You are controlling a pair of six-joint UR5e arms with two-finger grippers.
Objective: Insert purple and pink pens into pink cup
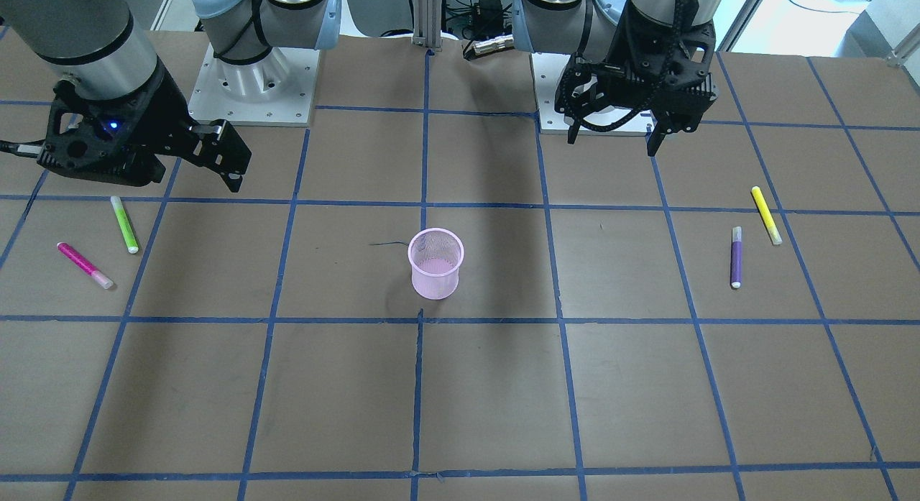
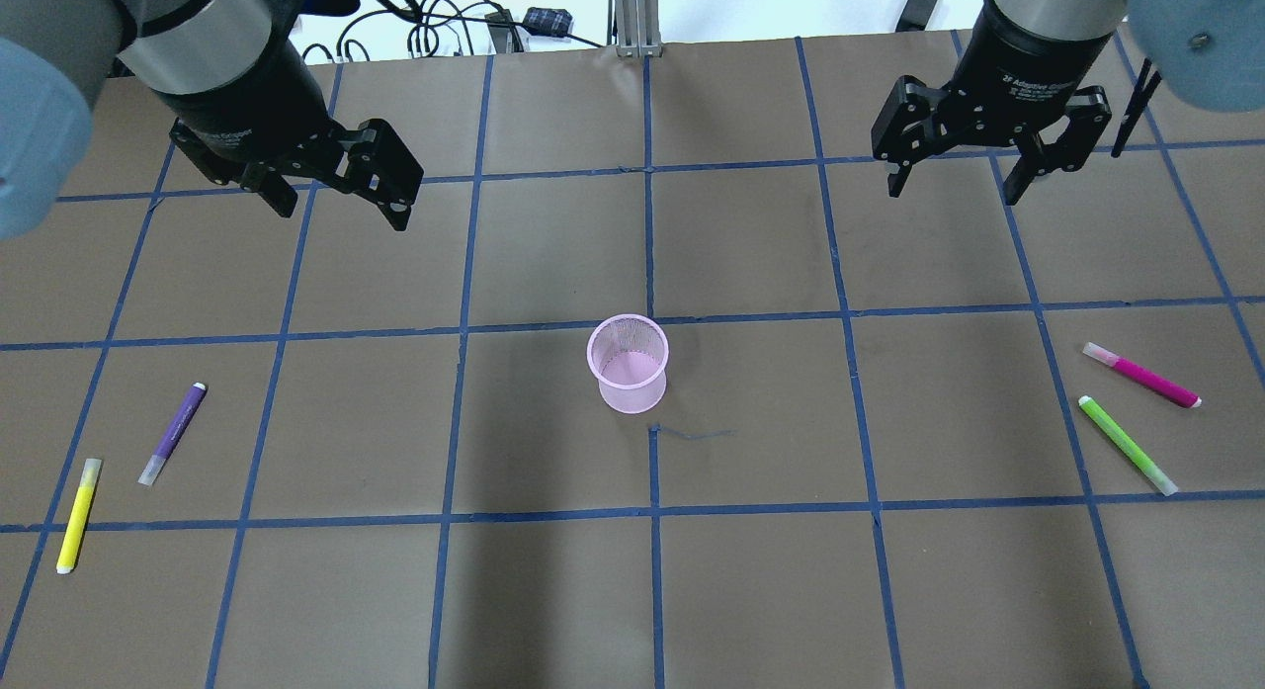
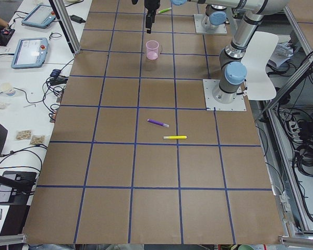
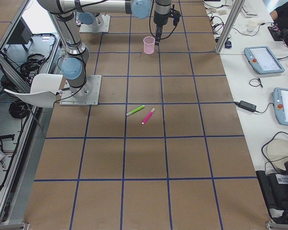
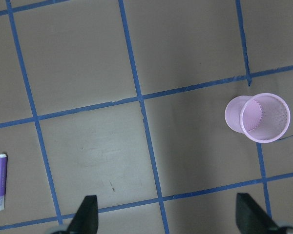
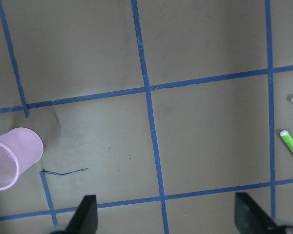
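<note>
**Both pens on the table, cup upright at centre**

The pink cup (image 2: 629, 363) stands upright mid-table, on the brown table (image 2: 751, 570) with its blue tape grid. The purple pen (image 2: 173, 434) lies flat well off to the robot's left, near a yellow pen (image 2: 78, 515). The pink pen (image 2: 1141, 375) lies well off to the right, just beside a green pen (image 2: 1127, 445). The left gripper (image 2: 341, 207) and right gripper (image 2: 954, 195) hang above the table's far side, each with its fingers spread wide and holding nothing.

Cup (image 2: 629, 365) stands central on table (image 2: 751, 590), pen pairs (image 2: 173, 434) at both ends.
</note>
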